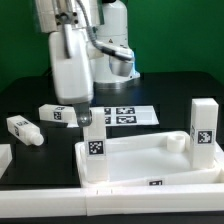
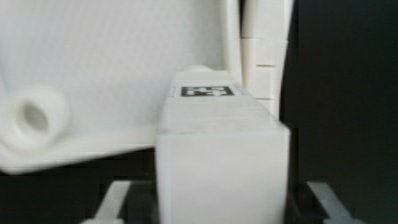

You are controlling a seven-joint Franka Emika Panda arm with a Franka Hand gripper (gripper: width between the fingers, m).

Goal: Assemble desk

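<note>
Here's the black table point(image 1: 165, 95), matte and dark, running wide across the exterior view. Lying flat on it, toward the far side and about midway across, is the marker board point(image 1: 122, 114), thin and white, its face carrying several black-and-white tags. Behind the table stands a green backdrop point(image 1: 185, 35). It fills the exterior view's right, and a narrower strip of it shows at the left.

The panel point(image 1: 140, 158) lies open in the middle between its left leg point(image 1: 95, 150) and right leg point(image 1: 203, 125), both standing. The gripper point(image 1: 86, 120) holds the left leg. One loose leg point(image 1: 58, 115) and an outer loose leg point(image 1: 22, 128) block the counter point(image 1: 175, 100) on the exterior view's left. The counter's right side is taken up by the panel and its right leg.
</note>
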